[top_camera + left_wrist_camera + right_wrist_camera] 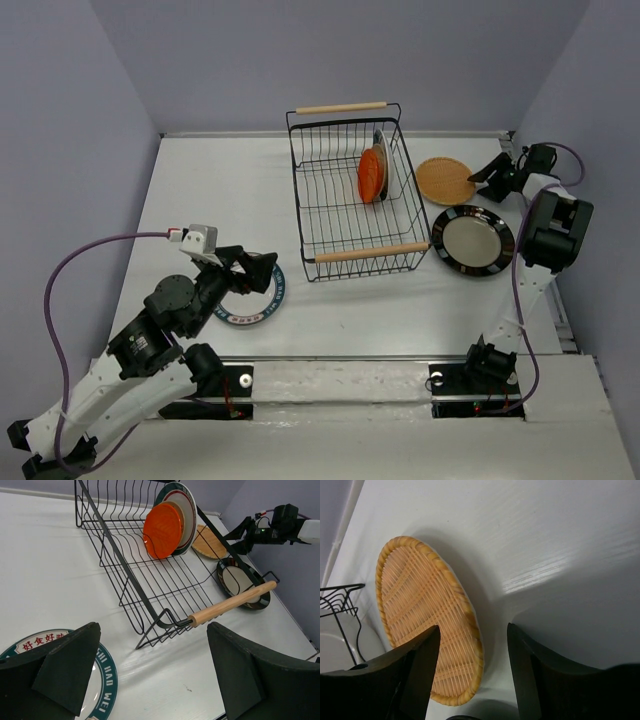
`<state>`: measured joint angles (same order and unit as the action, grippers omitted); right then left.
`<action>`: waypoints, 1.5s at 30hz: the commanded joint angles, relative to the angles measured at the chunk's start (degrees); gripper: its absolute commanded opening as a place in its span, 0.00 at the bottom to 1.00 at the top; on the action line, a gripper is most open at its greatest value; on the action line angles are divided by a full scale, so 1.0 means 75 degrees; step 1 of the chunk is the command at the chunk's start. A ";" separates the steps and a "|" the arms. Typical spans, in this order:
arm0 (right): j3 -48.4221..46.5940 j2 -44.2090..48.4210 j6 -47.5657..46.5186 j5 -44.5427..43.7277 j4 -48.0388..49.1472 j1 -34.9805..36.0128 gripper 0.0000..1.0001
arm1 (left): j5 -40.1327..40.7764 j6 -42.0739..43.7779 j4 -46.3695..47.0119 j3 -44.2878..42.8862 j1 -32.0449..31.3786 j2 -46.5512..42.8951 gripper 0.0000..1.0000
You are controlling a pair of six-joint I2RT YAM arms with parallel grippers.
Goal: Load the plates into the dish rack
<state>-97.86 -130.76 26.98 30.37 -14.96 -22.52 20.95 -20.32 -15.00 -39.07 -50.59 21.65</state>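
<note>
The black wire dish rack (330,215) with two wooden handles stands mid-table and holds an orange-red plate (370,175), a beige plate and a green-rimmed white plate (186,502) upright at its right side. A tan woven plate (444,179) and a black-rimmed plate (472,240) lie right of the rack. A second green-rimmed plate (255,300) lies near the left. My left gripper (262,272) is open high above that plate's right edge. My right gripper (484,177) is open, its jaws straddling the woven plate's (422,610) right rim.
The rack's near wooden handle (232,604) lies between the left gripper and the black-rimmed plate (242,580). Greyish-lavender walls close the table at the left, back and right.
</note>
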 commanded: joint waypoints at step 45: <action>-0.0099 0.4967 -0.2141 -0.7034 0.1269 0.5271 0.07 | -0.0227 0.0189 0.0383 0.0018 0.0827 0.0266 0.99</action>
<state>-93.36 -94.52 21.19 -10.92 -5.10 9.39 19.49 -19.99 -14.50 -39.00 -45.12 24.10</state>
